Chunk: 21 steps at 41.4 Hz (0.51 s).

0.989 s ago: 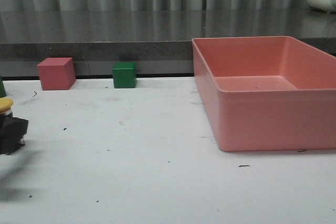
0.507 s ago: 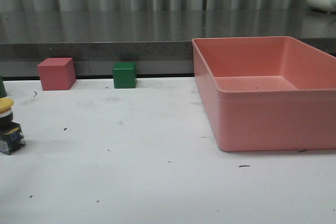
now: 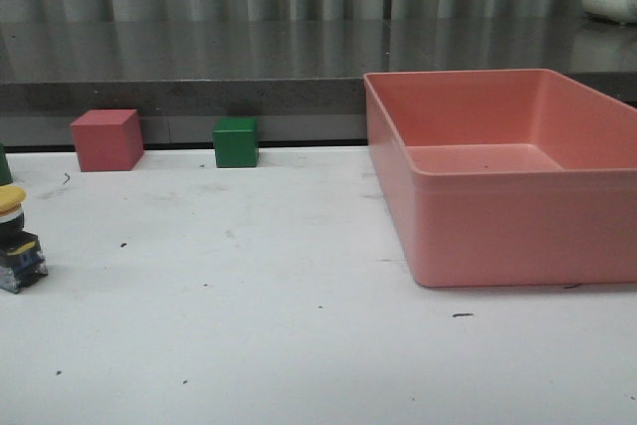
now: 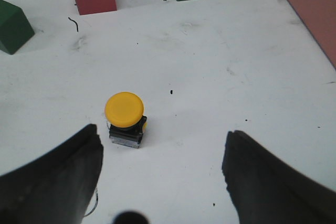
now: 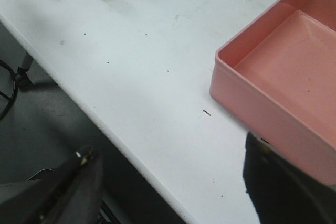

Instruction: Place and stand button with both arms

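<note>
Jaws wide apart, button [image 4: 125, 118] standing free.

Soft, even, rather dim light falls on the white bench [image 3: 299, 345], leaving faint shadows. The dark ledge [image 3: 199, 57] behind shows streaky reflections. Both wrist views blur the near claw fingers [image 4: 58, 182].

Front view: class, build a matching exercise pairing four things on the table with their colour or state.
Things:
1. button
2. cube beside the tray
3. tray
4. left pincer

States:
a. pink, nothing inside
b. green
c. open, holding nothing
d. upright, yellow cap on top

Pairs: 1-d, 2-b, 3-a, 4-c
</note>
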Available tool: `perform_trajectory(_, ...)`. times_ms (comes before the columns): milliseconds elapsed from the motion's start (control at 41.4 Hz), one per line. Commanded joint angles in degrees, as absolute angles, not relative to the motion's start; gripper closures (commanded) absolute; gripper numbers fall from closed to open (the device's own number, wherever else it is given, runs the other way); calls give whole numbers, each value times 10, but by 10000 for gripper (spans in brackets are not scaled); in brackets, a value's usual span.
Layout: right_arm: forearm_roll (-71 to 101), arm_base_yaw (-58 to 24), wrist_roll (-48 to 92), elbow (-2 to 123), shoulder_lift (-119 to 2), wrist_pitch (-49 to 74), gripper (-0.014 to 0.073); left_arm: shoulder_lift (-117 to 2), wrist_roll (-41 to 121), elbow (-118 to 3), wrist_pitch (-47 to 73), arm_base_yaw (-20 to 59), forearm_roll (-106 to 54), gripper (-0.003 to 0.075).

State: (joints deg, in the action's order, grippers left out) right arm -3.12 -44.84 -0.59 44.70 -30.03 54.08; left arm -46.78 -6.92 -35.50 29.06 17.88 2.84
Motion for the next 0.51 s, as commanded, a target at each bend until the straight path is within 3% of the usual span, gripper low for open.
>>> perform_trajectory(0,-36,-449,0,460,-303,503,23,-434,-76,-422,354,184,26,239)
perform_trajectory(241,-36,-449,0,460,-303,503,23,-365,-76,-494,490,184,18,239)
perform_trajectory(483,-36,-449,0,460,-303,503,23,-313,-76,-505,545,184,0,239)
